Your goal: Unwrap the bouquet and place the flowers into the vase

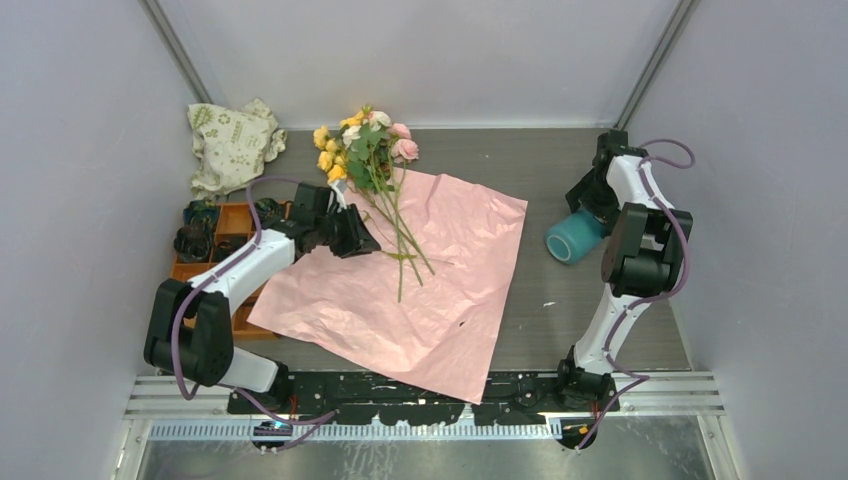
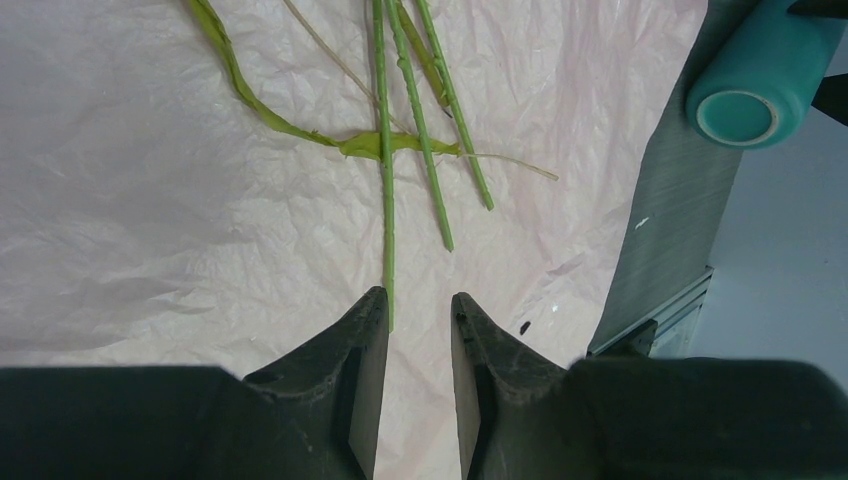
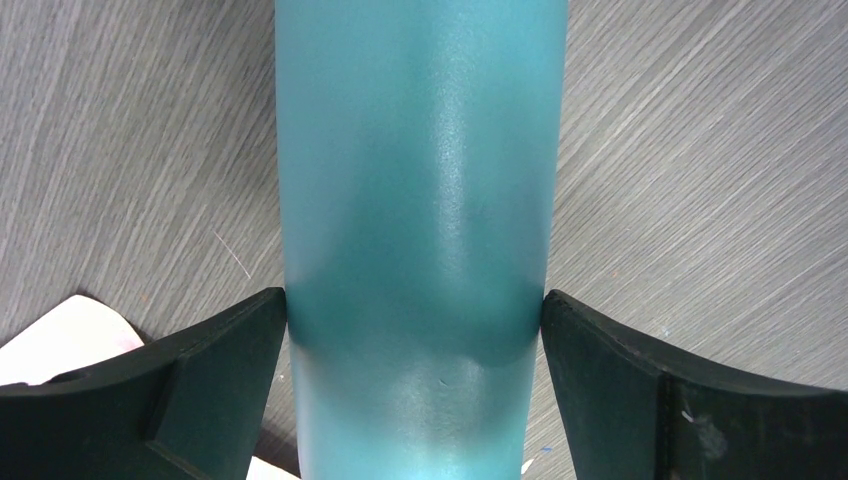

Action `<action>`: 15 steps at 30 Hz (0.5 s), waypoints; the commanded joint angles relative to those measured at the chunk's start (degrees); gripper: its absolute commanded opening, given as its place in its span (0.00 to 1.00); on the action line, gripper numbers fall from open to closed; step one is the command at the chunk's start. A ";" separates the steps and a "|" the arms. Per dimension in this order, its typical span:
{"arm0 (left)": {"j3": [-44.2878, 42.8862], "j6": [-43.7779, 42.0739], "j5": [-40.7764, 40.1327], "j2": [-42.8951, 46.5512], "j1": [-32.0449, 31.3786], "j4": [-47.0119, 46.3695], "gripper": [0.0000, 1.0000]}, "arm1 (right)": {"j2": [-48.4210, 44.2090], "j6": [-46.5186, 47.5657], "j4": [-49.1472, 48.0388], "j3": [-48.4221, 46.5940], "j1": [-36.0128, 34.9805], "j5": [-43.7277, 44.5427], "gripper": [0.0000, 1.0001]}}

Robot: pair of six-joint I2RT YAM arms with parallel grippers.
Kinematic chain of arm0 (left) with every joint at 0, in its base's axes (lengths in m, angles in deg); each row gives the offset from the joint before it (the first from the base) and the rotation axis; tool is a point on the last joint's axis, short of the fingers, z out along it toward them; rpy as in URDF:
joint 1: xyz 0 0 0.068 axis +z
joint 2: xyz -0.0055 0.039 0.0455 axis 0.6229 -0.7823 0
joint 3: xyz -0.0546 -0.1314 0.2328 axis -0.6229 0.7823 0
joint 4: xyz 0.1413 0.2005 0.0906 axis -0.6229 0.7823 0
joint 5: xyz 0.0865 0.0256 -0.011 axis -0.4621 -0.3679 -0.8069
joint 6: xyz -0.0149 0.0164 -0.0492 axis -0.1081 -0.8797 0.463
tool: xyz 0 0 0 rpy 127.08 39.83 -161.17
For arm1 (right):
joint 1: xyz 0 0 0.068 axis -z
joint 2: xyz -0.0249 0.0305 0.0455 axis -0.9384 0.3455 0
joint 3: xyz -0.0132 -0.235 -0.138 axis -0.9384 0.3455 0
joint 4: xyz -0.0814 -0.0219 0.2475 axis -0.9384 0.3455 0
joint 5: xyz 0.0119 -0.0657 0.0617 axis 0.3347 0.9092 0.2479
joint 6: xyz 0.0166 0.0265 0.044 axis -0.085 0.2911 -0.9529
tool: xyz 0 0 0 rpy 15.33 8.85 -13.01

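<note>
The right pincer point(image 3: 412, 305), wide apart around the smooth teal-blue vase point(image 1: 572, 240) lying at three o'clock, could knock it rolling when it shuts.

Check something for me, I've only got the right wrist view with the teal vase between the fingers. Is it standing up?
Observer: No. The vase lies on its side on the table, one round end toward the pink paper.
Operator: Where are the flowers?
Observer: The flowers lie unwrapped, stems on that paper, blooms past its far edge.
Operator: And the left gripper?
Observer: The left gripper is over the paper, jaws slightly apart and empty, just left of the stems.
</note>
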 commanded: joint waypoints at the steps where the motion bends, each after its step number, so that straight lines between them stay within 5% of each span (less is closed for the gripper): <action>1: -1.01 -0.13 1.92 -0.13 -0.15 -2.90 0.30 | 4.24 0.36 3.66 3.75 -0.30 -2.70 0.99; 7: -0.93 0.24 2.49 -0.71 -0.10 -3.50 0.30 | 5.51 1.82 3.50 4.40 -3.43 -2.47 0.99; 15: -0.49 0.62 2.05 0.23 -0.06 -3.15 0.30 | 2.26 3.54 2.20 2.24 -9.51 -2.83 0.67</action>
